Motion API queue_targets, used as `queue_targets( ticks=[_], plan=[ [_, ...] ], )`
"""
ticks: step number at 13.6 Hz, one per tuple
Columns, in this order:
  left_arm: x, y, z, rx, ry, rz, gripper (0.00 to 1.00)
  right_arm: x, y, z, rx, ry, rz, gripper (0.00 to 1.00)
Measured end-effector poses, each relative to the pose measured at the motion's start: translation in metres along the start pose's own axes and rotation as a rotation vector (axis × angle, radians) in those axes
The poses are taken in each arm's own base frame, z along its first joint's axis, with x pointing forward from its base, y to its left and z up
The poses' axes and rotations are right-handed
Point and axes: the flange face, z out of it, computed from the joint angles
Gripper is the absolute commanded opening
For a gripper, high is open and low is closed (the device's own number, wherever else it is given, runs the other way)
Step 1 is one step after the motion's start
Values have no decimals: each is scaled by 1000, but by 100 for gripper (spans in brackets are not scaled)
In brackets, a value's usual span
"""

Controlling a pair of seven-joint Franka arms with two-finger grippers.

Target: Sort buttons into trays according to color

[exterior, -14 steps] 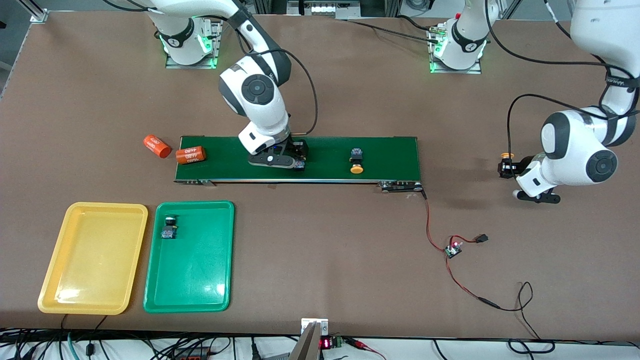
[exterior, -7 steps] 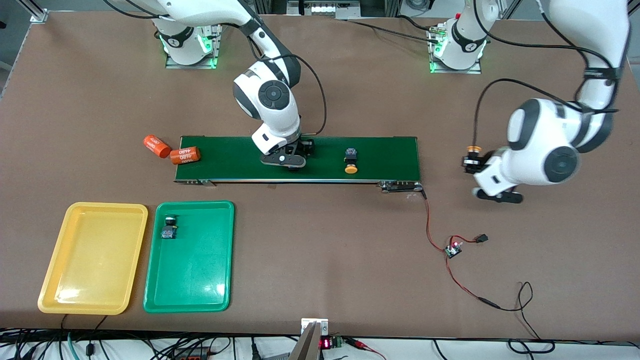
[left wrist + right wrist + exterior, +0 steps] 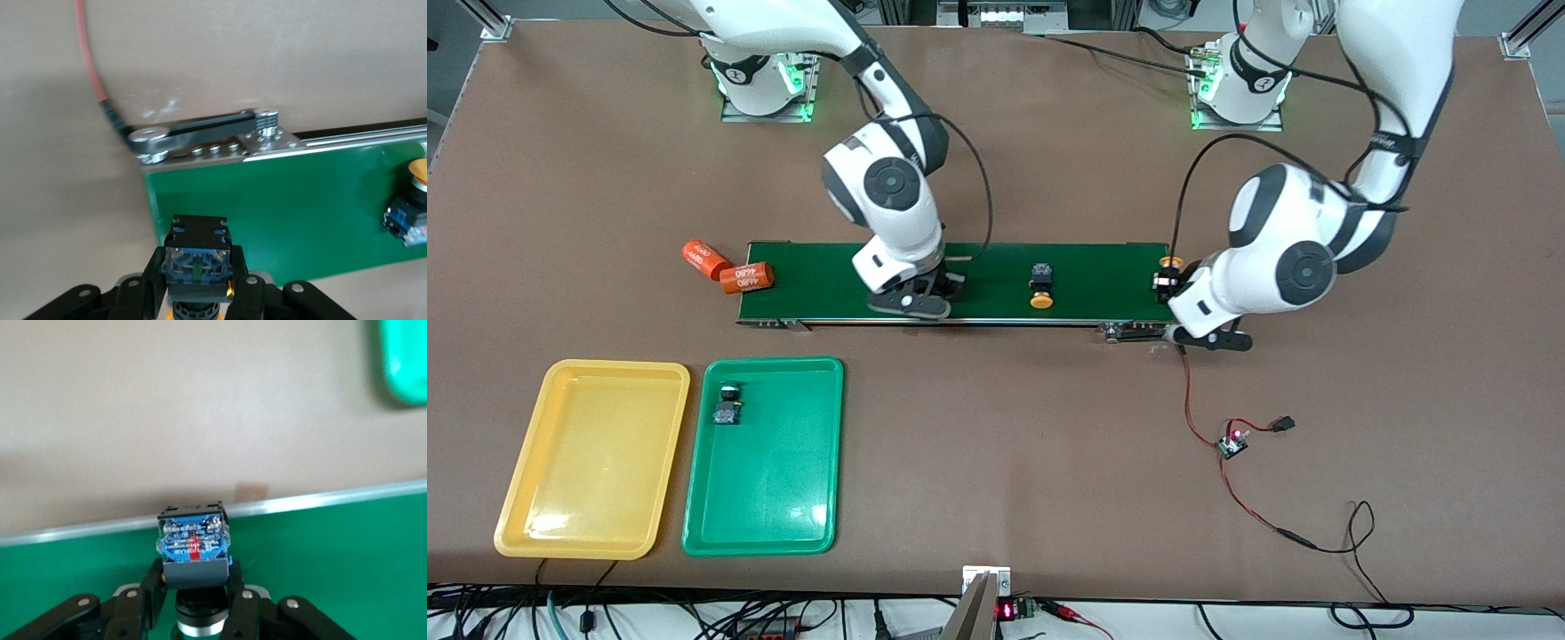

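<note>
A brown table (image 3: pixel 996 444) carries a dark green conveyor belt (image 3: pixel 1103 267), with the yellow tray (image 3: pixel 507 524) and green tray (image 3: pixel 818 524) nearer the camera. One green-capped button (image 3: pixel 727 408) lies in the green tray. The right gripper (image 3: pixel 925 289) is clamped on a button (image 3: pixel 193 543) over the belt, probably for sorting. The left gripper (image 3: pixel 1169 286) grips a yellow-capped button (image 3: pixel 197 257) at the belt's end. Another yellow-capped one (image 3: pixel 1040 284) rides the belt.
</note>
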Motion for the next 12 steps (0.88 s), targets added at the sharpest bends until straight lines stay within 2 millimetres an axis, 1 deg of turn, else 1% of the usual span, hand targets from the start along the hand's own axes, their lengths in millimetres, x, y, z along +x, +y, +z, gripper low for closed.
queue_targets(
  ticks=[1, 2, 3, 4, 5, 6, 7, 8, 9, 10, 12],
  plan=[
    [2, 4, 13, -3, 5, -1, 20, 22, 15, -9, -20, 9, -13, 0],
    [4, 7, 24, -4, 3, -8, 32, 47, 34, -20, -41, 17, -28, 0],
    [4, 7, 31, -5, 0, -16, 81, 73, 56, -32, -52, 22, -45, 0],
    [4, 7, 34, -5, -4, -29, 100, 98, 81, -43, -48, 22, -68, 0],
    [4, 7, 35, -6, -5, -44, 100, 120, 109, -48, -33, 13, -92, 0],
    [3, 11, 34, -7, -3, -53, 100, 136, 134, -48, -17, 6, -114, 0],
    [2, 17, 30, -10, 3, -63, 100, 149, 156, -45, -12, 0, -129, 0],
    [2, 21, 23, -13, 18, -72, 100, 159, 172, -38, -14, -3, -136, 0],
    [1, 24, 10, -15, 40, -78, 100, 169, 181, -31, -15, 2, -138, 0],
    [0, 25, -9, -18, 72, -82, 100, 178, 185, -21, -15, 14, -139, 0],
    [-7, 22, -49, -12, 101, -91, 100, 188, 183, 3, -6, 58, -142, 0]
  ],
)
